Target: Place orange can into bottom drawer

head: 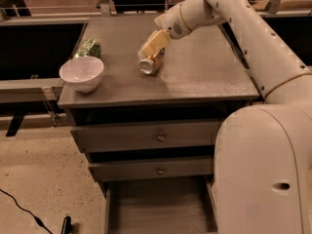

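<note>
The orange can (pixel 149 64) lies on its side near the middle of the grey cabinet top (pixel 204 72), its silver top facing the camera. My gripper (pixel 153 45) reaches in from the upper right and hangs right over the can's far end, almost touching it. The bottom drawer (pixel 158 208) is pulled open at the foot of the cabinet, its plain grey floor showing.
A white bowl (pixel 81 73) stands at the cabinet top's left front corner, with a green shiny snack bag (pixel 87 48) just behind it. Two upper drawers with round brass knobs (pixel 160 137) are shut. My white arm and body fill the right side. A black cable (pixel 22 206) lies on the floor.
</note>
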`<act>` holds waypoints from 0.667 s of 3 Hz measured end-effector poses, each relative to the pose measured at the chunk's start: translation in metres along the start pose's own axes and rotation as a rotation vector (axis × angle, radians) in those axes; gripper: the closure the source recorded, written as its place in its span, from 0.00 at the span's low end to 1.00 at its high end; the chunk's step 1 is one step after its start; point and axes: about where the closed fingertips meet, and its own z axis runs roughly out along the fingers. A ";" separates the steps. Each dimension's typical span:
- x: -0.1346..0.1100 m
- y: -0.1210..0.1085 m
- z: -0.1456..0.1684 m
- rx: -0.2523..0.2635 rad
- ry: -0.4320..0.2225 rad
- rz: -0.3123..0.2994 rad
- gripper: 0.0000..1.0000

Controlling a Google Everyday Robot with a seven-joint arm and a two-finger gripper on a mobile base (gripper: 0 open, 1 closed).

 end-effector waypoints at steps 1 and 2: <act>0.014 0.001 0.015 -0.014 0.027 -0.012 0.00; 0.033 0.005 0.019 -0.030 0.054 -0.005 0.00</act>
